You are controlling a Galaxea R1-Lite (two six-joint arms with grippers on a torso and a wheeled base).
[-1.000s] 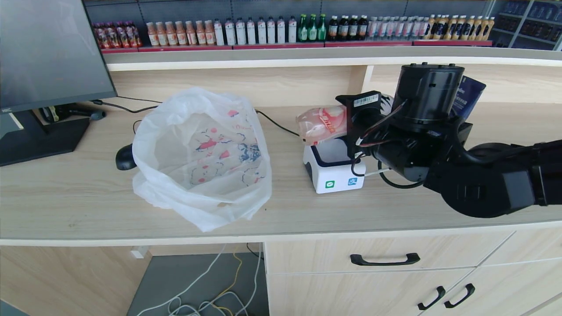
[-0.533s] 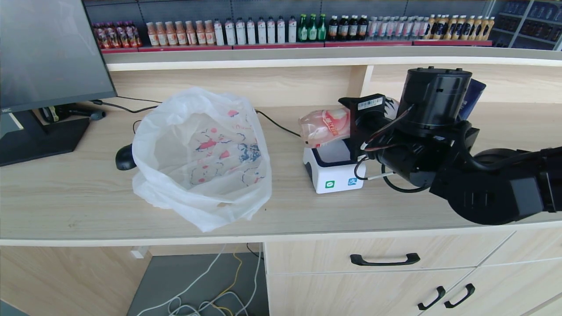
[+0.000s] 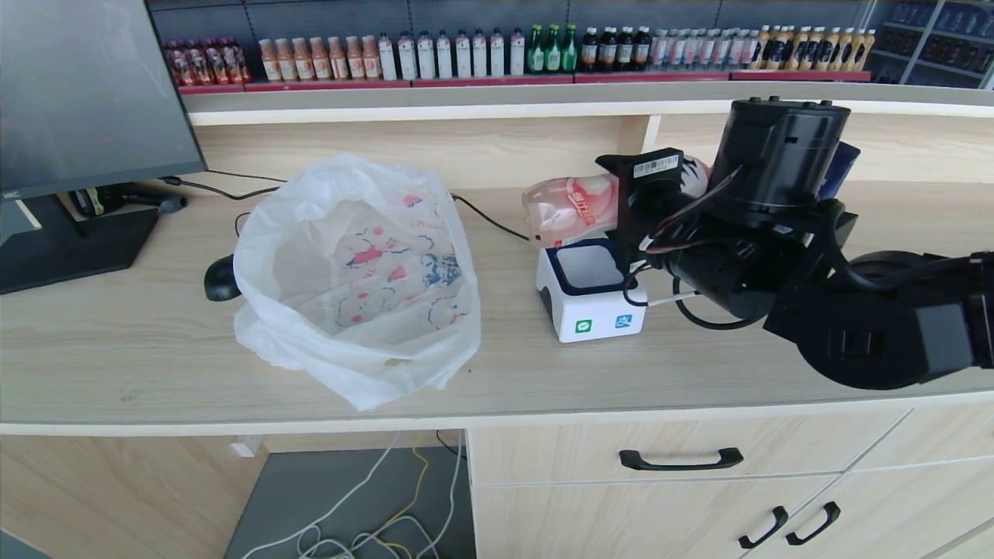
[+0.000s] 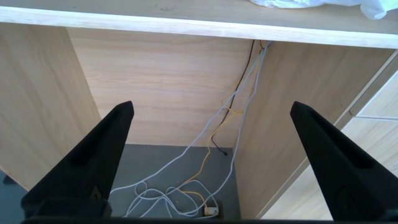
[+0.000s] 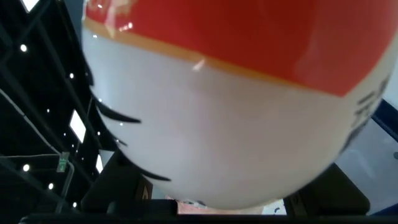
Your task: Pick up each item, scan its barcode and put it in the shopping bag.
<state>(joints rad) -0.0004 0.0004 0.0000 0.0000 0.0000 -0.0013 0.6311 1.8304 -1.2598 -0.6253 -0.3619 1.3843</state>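
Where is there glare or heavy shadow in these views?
Right wrist view: bright glints on the item by its red band. Head view: even light, only soft shadows on the counter. Left wrist view: left gripper dark against lit wood.

Probably a shop: checkout counter point(image 3: 155, 341), payment scanner point(image 3: 590, 307), shelved bottled drinks point(image 3: 497, 53).

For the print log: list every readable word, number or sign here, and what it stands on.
Nothing reads as quotable text.
Barcode sticker on the right arm's wrist: digits too small.
Bottle label: red characters, blurred.
Scanner front: a green and a blue icon square, no words.
Monitor corner mark, shelf bottles labels: too small.
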